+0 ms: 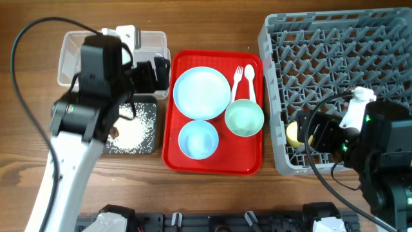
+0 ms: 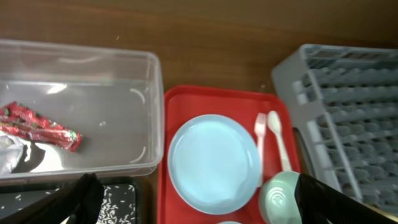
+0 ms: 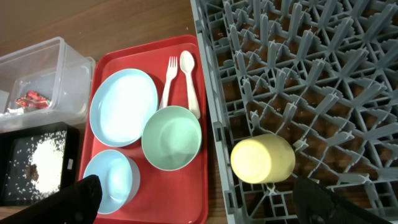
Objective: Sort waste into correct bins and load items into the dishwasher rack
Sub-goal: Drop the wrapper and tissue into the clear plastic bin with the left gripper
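Observation:
The yellow cup [image 3: 262,158] lies on its side in the grey rack [image 1: 341,45], at its front left corner. My right gripper [image 3: 199,199] is open and empty high above the cup. On the red tray, the plate [image 1: 201,92], blue bowl [image 1: 197,138], mint bowl [image 1: 244,118], fork [image 1: 237,80] and spoon [image 1: 250,77] rest. The clear tub [image 2: 149,112] holds the red wrapper [image 2: 40,126] and white napkin [image 2: 9,155]. The black tray [image 1: 151,149] holds rice [image 1: 138,125] and a brown lump [image 3: 34,169]. My left gripper [image 2: 199,205] is open and empty over the tub's right edge.
The flat red serving tray [image 1: 177,158] sits between the two bins on the left and the rack on the right. Bare wooden table shows in front of and behind the tray.

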Robot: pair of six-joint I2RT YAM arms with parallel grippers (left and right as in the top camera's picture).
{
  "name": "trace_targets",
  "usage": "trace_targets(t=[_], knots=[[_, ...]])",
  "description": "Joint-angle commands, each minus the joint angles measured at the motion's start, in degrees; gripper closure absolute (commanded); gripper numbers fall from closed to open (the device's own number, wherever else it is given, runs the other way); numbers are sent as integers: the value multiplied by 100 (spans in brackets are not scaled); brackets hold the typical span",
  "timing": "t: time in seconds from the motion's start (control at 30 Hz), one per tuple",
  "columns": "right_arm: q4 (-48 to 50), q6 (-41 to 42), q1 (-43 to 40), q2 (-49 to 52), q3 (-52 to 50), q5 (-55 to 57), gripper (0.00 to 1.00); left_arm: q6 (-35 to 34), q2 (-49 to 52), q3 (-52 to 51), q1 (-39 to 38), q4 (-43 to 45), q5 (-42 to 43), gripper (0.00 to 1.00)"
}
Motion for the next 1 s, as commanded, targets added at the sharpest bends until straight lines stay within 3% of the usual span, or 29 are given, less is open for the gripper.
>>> trace_targets(t=[0.0, 0.2, 0.27, 0.4, 0.5, 0.67, 0.8, 0.97], knots=[[11, -35, -9, -2, 50, -83, 0, 68, -529, 101, -328, -15, 50, 0], [13, -35, -9, -2, 48, -85, 0, 72, -675, 85, -310, -273, -437, 0], [13, -35, -9, -2, 48, -85, 0, 70, -990, -297, -168, 352, -619, 0], [13, -35, -9, -2, 50, -85, 0, 72, -2608, -2277, 372, 2210, -551, 0], [13, -33, -9, -2, 48, -85, 0, 70, -4122, -3803, 730, 2745, -372, 0], [13, -35, -9, -2, 48, -85, 1, 68, -6166, -5410, 1086, 2955, -356, 0], [11, -37, -9, 9, 48, -85, 0, 26, -7027, -6299, 1331, 3281, -356, 0], [13, -35, -9, 13, 48, -85, 0, -107, -7106, -7311, 1410, 4111, -330, 0]])
